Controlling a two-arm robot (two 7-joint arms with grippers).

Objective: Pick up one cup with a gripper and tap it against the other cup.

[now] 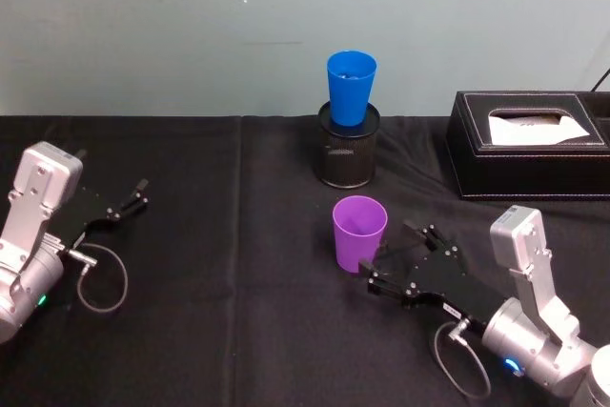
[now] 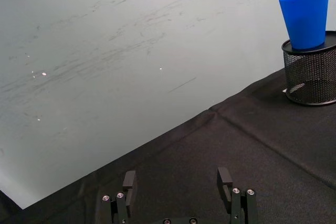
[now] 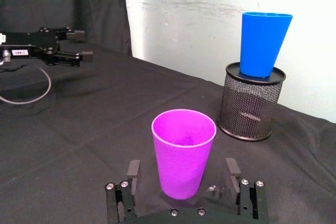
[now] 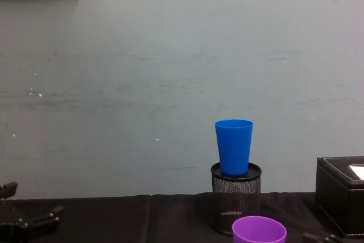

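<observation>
The purple cup [image 1: 359,233] stands upright before the mesh holder [image 1: 348,154], untouched between the spread fingers of the right gripper [image 1: 386,253]; the left gripper [image 1: 129,202] lies open well aside. Closing near the narrow base could tilt or squeeze out the tapered cup, and a hard tap could topple the blue cup [image 1: 351,88] perched on the holder.

Black mesh holder [image 1: 347,163] mid-table; black tissue box [image 1: 529,174] far right.

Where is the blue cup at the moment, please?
In the head view, the blue cup stands upright on the black mesh holder at the centre back of the table, behind the purple cup.
</observation>
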